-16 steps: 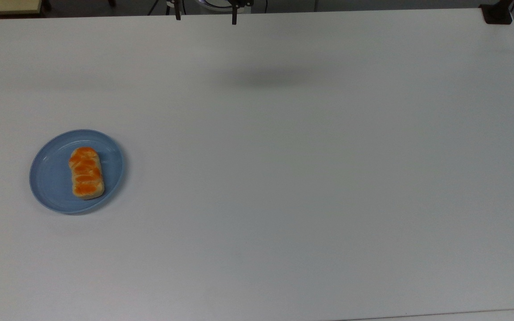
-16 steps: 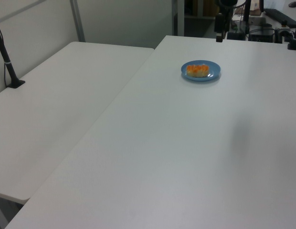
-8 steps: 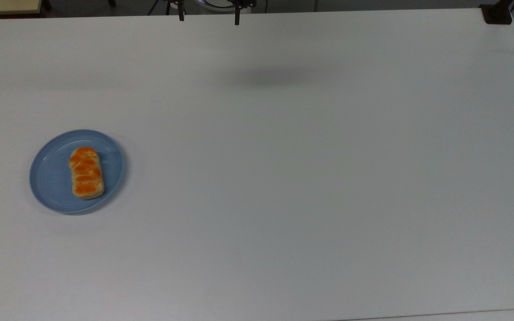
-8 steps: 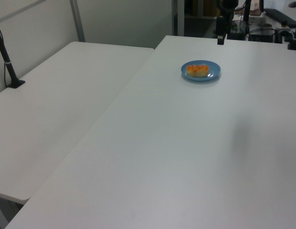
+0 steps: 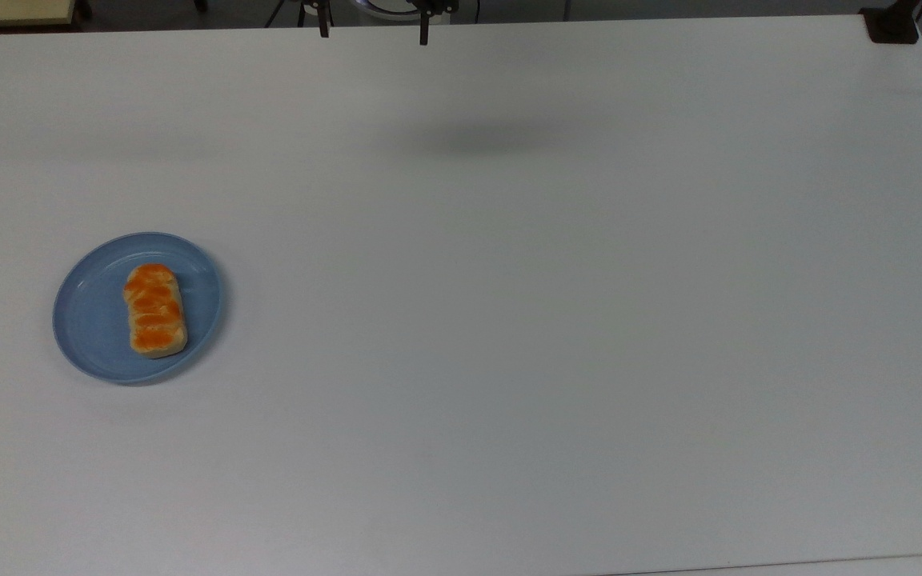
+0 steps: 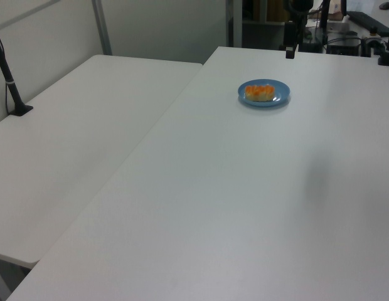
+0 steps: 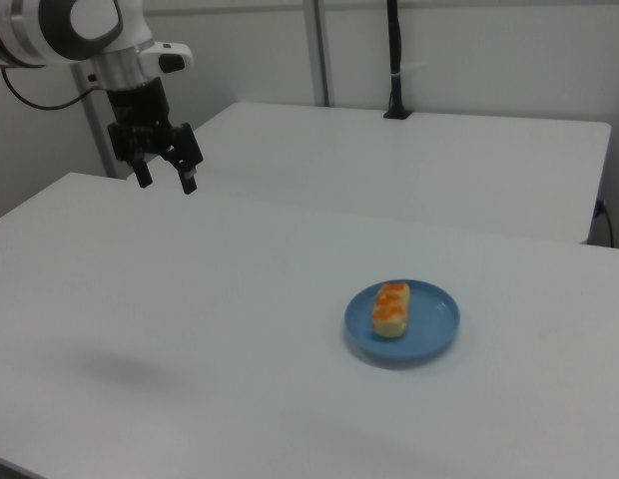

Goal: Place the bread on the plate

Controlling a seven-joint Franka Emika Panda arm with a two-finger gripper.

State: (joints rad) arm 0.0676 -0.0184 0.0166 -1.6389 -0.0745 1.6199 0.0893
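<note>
Since a second ago the claw [image 7: 166, 174] has been shifting slightly along the far edge in the top view; bread [image 5: 155, 310] and plate [image 5: 93, 320] are staying put. The claw is hanging high with fingers spread apart, gripping nothing. The glossy, segmented loaf is lying inside the smooth round blue plate, near the top view's left edge of the matte white surface [image 5: 557, 320], with wide open room around it.

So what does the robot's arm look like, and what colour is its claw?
In the right view, the arm is white and rounded, with a big grey ring at its joint. A thin dark cable loops off behind it. Its gripper is black, with two short, straight fingers like little prongs.
</note>
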